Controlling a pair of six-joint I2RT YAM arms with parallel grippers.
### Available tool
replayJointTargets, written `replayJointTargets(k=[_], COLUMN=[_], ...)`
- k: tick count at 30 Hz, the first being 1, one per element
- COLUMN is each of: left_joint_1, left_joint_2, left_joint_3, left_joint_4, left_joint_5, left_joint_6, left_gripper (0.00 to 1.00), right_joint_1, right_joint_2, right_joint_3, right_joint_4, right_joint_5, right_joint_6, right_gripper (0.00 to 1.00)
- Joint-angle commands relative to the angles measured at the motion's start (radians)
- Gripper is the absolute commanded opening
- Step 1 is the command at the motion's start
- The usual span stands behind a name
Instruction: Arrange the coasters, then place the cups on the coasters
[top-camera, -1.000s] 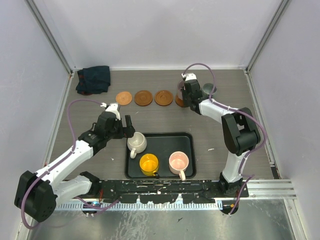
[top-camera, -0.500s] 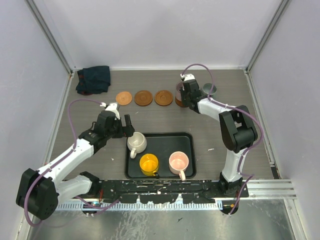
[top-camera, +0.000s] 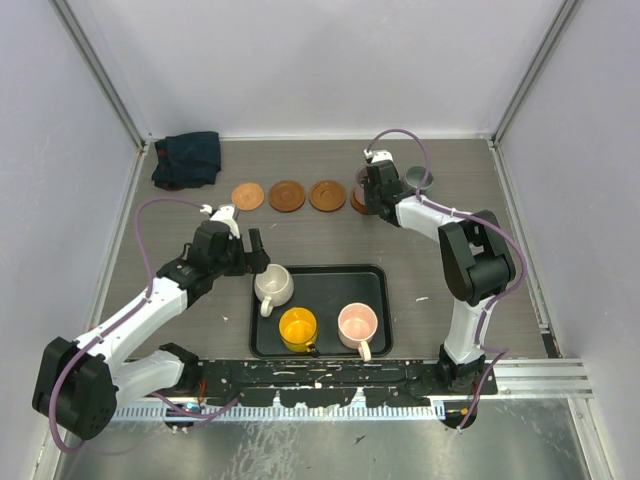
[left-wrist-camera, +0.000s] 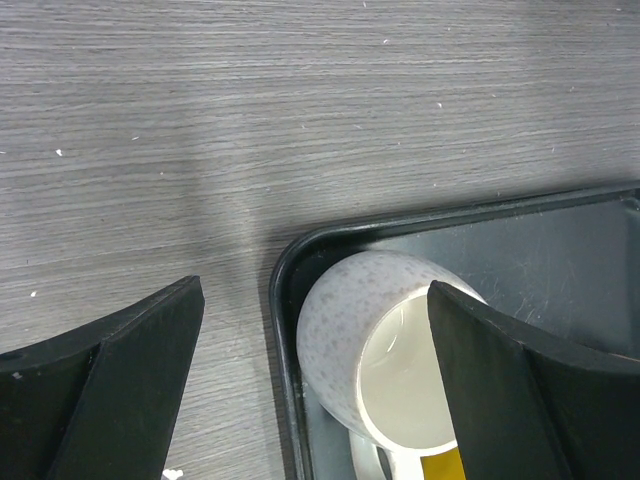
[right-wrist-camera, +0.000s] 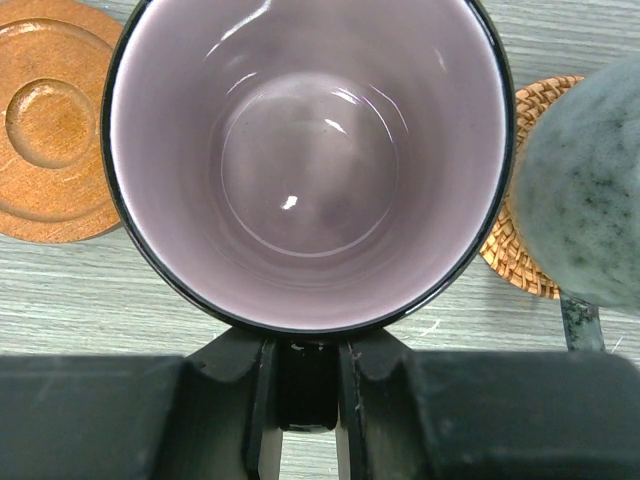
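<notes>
Right gripper (right-wrist-camera: 307, 385): jaws nearly closed, pinching the handle of the glossy mauve ceramic cup (right-wrist-camera: 305, 160), at three o'clock of a round brown wooden coaster (right-wrist-camera: 45, 120); advise lowering level, releasing gently. Left gripper (left-wrist-camera: 315, 300): gaping empty, straddling the speckled cream mug (left-wrist-camera: 350, 340).

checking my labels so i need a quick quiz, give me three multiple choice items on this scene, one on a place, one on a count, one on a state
1. Where is the cream cup?
a) off the tray
b) in the tray's middle
c) in a corner of the tray

2. How many cups are in the tray?
a) two
b) three
c) five

3. The left gripper is
a) open
b) shut on the cream cup
c) out of view

Answers:
1 c: the left wrist view shows it tucked into the tray's rounded corner.
2 b: the cream cup, yellow cup and pink cup sit in it.
3 a: its fingers stand wide apart on either side of the cream cup.
</notes>
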Motion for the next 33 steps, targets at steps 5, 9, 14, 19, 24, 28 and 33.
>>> replayJointTargets(k=[5, 9, 14, 19, 24, 28, 33], left_joint_1=[0.009, 0.010, 0.010, 0.010, 0.012, 0.012, 0.012], left_joint_2=[-0.021, -0.024, -0.024, -0.026, -0.030, -0.034, -0.037], left_joint_3=[0.010, 0.008, 0.007, 0.006, 0.006, 0.007, 0.007], left_joint_4=[0.052, 0.049, 0.048, 0.045, 0.043, 0.038, 0.033], left_joint_5=[0.019, 0.021, 0.024, 0.025, 0.027, 0.028, 0.028], left_joint_6=[-0.012, -0.012, -0.015, -0.015, -0.014, -0.013, -0.012], left_gripper=[0.95, 0.95, 0.95, 0.95, 0.95, 0.95, 0.95], right_joint_1=[0.001, 0.002, 0.003, 0.002, 0.002, 0.001, 0.002], right_joint_2=[-0.053, -0.043, -0.031, -0.017, -0.006, 0.003, 0.011], right_joint_3=[0.055, 0.054, 0.057, 0.060, 0.061, 0.063, 0.073], right_joint_4=[0.082, 0.087, 0.091, 0.091, 0.099, 0.109, 0.113], right_joint_5=[0.031, 0.028, 0.027, 0.038, 0.051, 0.046, 0.032], right_joint_6=[0.026, 0.026, 0.027, 0.028, 0.032, 0.039, 0.046], right_gripper=[0.01, 0.01, 0.01, 0.01, 0.01, 0.01, 0.01])
